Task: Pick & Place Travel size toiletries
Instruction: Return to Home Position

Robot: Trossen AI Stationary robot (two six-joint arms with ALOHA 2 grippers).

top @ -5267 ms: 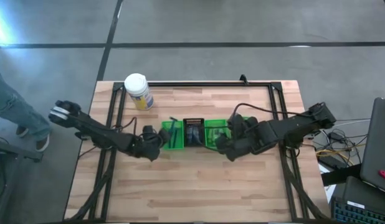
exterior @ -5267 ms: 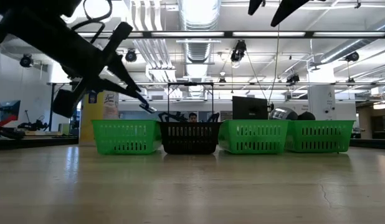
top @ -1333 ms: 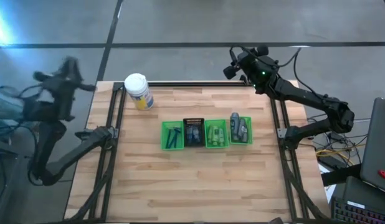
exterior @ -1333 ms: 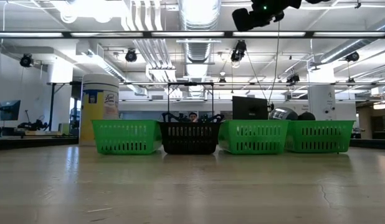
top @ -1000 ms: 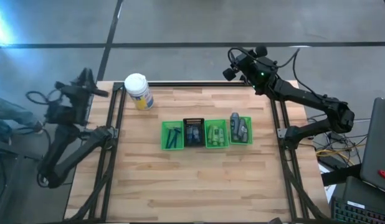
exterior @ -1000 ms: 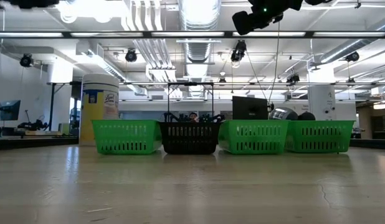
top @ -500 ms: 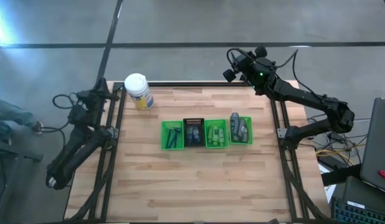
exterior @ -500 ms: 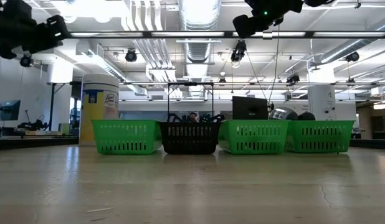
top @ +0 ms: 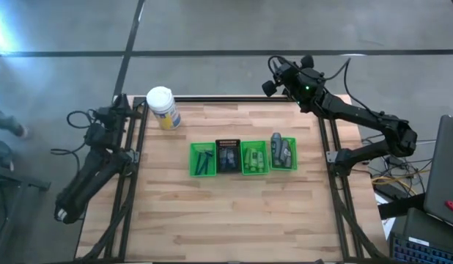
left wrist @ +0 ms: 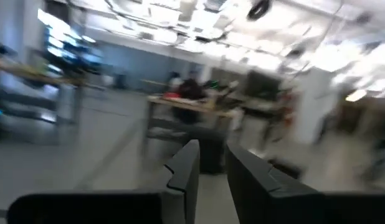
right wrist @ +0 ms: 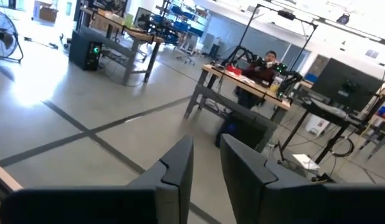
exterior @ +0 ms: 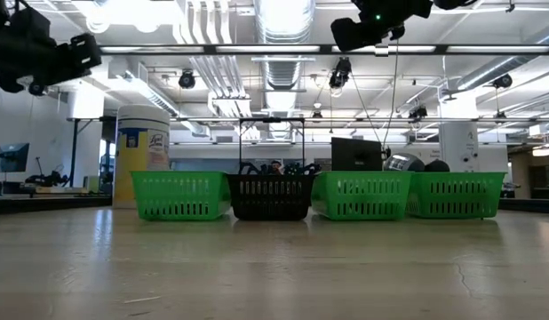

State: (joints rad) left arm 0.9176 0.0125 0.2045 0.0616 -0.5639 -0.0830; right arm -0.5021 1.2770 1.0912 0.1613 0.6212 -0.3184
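Observation:
The travel size toiletries lie sorted in a row of four small baskets mid-table: dark-handled razors (top: 203,159) in a green one, dark packets (top: 228,158) in the black one, green mini bottles (top: 254,157) and grey tubes (top: 283,152) in two more green ones. The baskets (exterior: 273,196) stand with their bottoms on the wood. My left gripper (top: 122,110) is folded back at the table's far left corner, shut and empty (left wrist: 211,152). My right gripper (top: 272,77) hangs high past the table's far edge, shut and empty (right wrist: 206,146).
A big white jar with a yellow label (top: 162,108) stands near the far left corner, close to my left gripper. A dark metal frame (top: 234,99) runs along the table's edges. Bare wood (top: 226,220) lies between the baskets and the near edge.
My left arm has sunk and folded in toward the table's far left corner, its wrist rolling as it came down; in the low view it has dropped into sight at the upper left. The baskets and their contents have not moved.

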